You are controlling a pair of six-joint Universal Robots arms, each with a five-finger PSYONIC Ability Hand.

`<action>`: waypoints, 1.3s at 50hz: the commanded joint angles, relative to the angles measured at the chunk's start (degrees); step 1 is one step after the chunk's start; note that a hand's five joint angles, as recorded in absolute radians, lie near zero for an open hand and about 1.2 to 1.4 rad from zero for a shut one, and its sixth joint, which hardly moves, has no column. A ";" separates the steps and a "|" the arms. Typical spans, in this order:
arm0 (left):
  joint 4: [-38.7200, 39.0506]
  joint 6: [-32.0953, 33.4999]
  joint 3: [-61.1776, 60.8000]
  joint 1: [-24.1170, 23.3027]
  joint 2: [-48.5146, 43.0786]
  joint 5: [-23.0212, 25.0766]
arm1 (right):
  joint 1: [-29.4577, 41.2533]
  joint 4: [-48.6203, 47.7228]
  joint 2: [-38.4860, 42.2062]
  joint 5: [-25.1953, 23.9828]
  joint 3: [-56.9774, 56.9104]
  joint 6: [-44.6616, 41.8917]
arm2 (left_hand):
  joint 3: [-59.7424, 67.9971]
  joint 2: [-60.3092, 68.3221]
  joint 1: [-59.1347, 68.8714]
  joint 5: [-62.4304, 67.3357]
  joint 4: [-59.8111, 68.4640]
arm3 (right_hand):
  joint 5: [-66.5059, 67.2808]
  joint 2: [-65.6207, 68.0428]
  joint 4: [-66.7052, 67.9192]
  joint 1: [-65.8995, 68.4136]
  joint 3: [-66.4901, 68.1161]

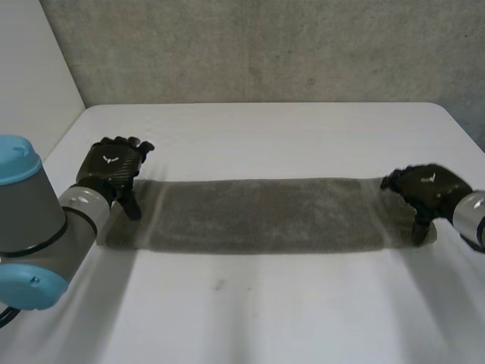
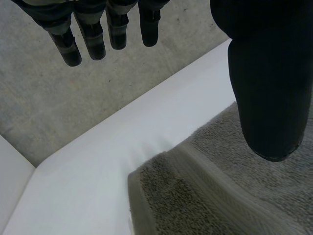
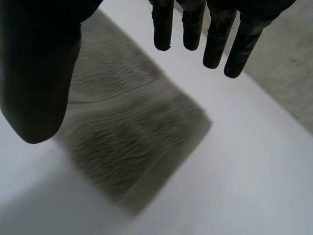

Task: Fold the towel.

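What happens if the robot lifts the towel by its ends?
Probably it sags in the middle: the towel lies limp, with a soft ridge near one end. Its fuzzy pile should grip rather than slip. It looks thin, so likely light.

The right hand [image 3: 39,73], fingers straight, thumb apart, hangs over the towel [image 3: 132,142]'s end on the table [image 3: 254,176].

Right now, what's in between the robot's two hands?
The grey towel, lying flat in a long strip on the white table, spans the stretch from the left hand to the right hand. The head view shows it.
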 commanded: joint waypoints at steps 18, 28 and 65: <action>2.66 -0.14 -3.12 0.44 0.22 0.00 | -6.83 -14.27 7.54 -0.57 2.24 -1.29 | 0.35 0.49 0.10 -1.76 0.40 | 65.37 64.88 64.32 64.82 65.19; 2.66 -0.14 -3.12 0.44 0.22 0.09 | -12.54 -13.40 7.27 -2.14 2.50 -5.60 | 0.35 0.49 0.10 -1.76 0.40 | 65.37 64.88 64.32 64.82 65.19; 2.66 -0.14 -3.74 1.23 0.66 0.00 | 27.23 -4.60 9.01 5.67 -27.10 -0.33 | 0.35 0.49 0.10 -1.76 0.40 | 65.37 64.88 64.32 64.82 65.19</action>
